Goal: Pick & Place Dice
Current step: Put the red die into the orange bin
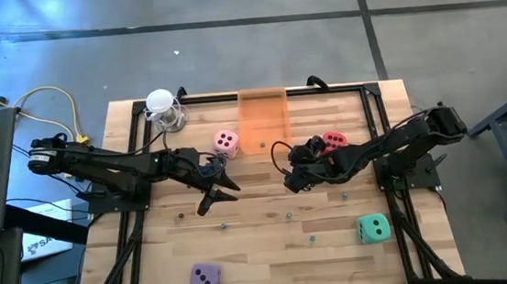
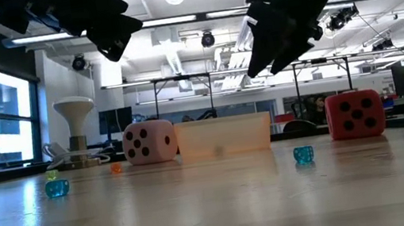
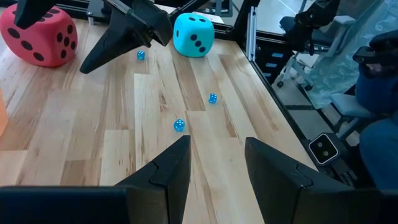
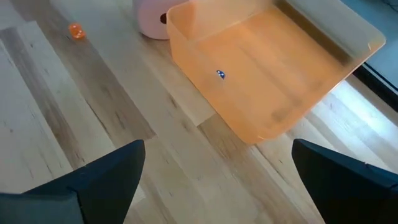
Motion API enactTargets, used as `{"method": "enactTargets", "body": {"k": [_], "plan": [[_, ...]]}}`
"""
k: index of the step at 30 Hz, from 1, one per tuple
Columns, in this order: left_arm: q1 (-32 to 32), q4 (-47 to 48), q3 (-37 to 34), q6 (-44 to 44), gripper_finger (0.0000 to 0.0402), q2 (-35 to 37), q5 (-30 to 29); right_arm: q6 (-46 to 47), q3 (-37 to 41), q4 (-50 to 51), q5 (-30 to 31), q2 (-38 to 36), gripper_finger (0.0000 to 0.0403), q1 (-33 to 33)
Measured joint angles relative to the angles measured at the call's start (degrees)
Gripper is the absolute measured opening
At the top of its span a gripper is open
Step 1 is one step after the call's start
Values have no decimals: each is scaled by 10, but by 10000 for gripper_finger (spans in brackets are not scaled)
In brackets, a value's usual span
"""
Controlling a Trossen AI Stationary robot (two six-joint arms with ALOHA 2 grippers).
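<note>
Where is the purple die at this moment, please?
In the high view, the purple die lies alone near the table's front edge on the left arm's side, far from the orange bin and the teal die.

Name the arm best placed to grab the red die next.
Right. The right gripper hangs open just beside the red die on its own side; the left gripper, also open, sits across the orange tray, nearer the pink die.

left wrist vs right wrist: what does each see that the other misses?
Left wrist only: red die, teal die, three small blue dice on the wood, the right arm, and a person seated past the table edge. Right wrist only: most of the orange bin with a tiny blue die inside, pink die beside it, a small orange die. Both: bare table, and each arm's own open pincer, left, right, holding nothing.
</note>
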State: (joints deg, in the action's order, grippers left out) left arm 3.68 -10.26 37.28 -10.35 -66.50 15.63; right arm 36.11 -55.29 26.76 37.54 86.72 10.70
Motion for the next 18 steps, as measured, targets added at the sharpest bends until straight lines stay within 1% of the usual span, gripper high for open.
{"method": "enactTargets", "body": {"k": [4, 9, 13, 18], "plan": [[0, 0, 0, 0, 148, 0, 0, 15, 0, -2, 15, 9, 399, -1], [0, 1, 0, -1, 148, 0, 0, -12, 0, -18, 13, 17, 399, -17], [0, 1, 0, -2, 148, 0, 0, -12, 0, -21, -10, 26, 399, -25], [0, 2, 0, -2, 148, 0, 0, -15, 1, -24, -17, 49, 399, -29]]}}
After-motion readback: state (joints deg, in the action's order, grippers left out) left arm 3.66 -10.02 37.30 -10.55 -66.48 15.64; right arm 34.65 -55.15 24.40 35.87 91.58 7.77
